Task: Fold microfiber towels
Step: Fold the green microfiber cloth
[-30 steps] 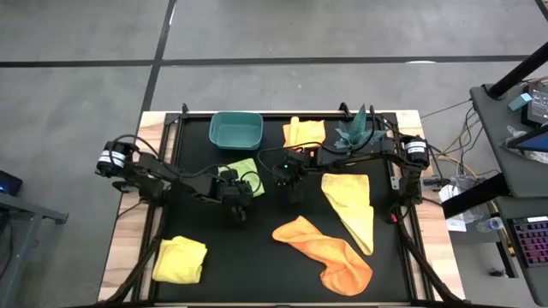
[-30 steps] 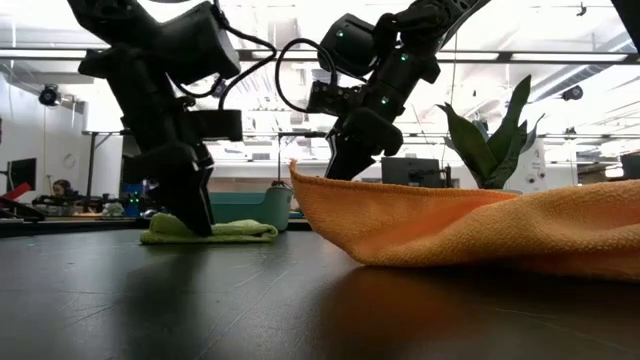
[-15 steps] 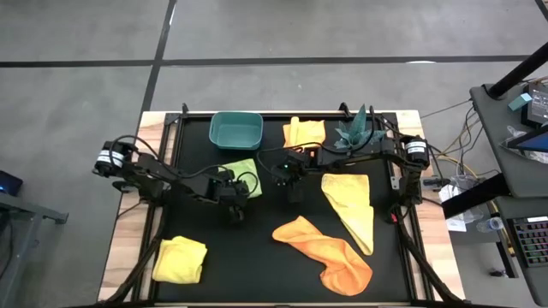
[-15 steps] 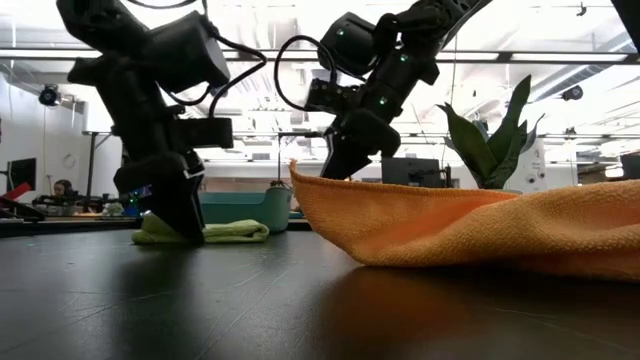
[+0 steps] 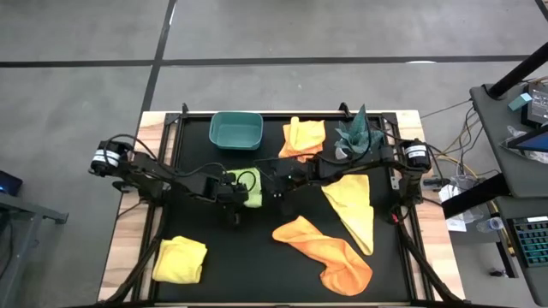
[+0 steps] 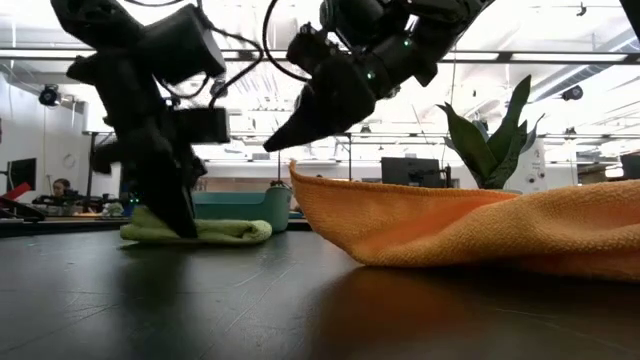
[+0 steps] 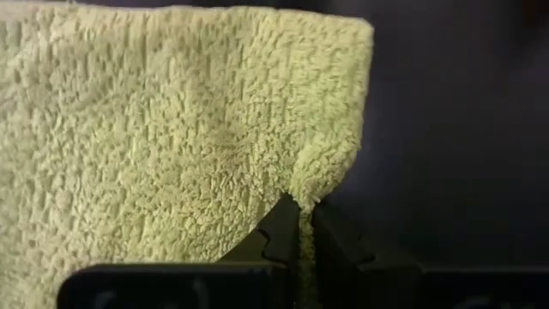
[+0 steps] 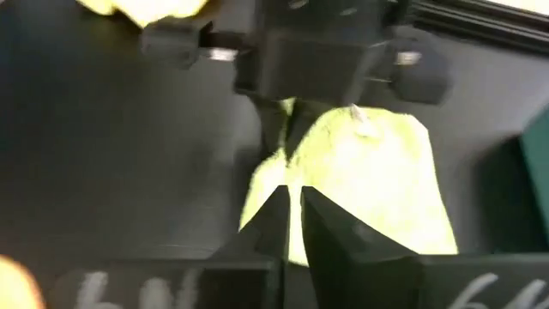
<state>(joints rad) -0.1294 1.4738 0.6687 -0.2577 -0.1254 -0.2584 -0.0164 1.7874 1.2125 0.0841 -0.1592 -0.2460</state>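
High view: the green towel lies near the middle of the black mat, just in front of the teal bin. The left gripper sits at its left edge; the right gripper hangs just beside its right edge. Other towels lie well apart: a yellow bundle at the front left, an orange towel at the front, a yellow towel on the right, and a mixed orange and yellow one at the back beside the plant.

Low view: the green towel lies flat and limp under the left gripper, which reaches down to it. The right gripper hangs in the air, clear of the cloth.

Left wrist view: the left gripper is pressed together on a small puckered fold at the green towel's edge, near a corner.

Right wrist view: the right gripper's fingers are nearly together with a thin gap, holding nothing, and point at the green towel.

The cloth looks light, soft and plush, and should drape and bunch rather than hold shape. Its nap likely grips well, so a pinch at a corner or edge seems best, with the far corner taken too to keep the fold square.
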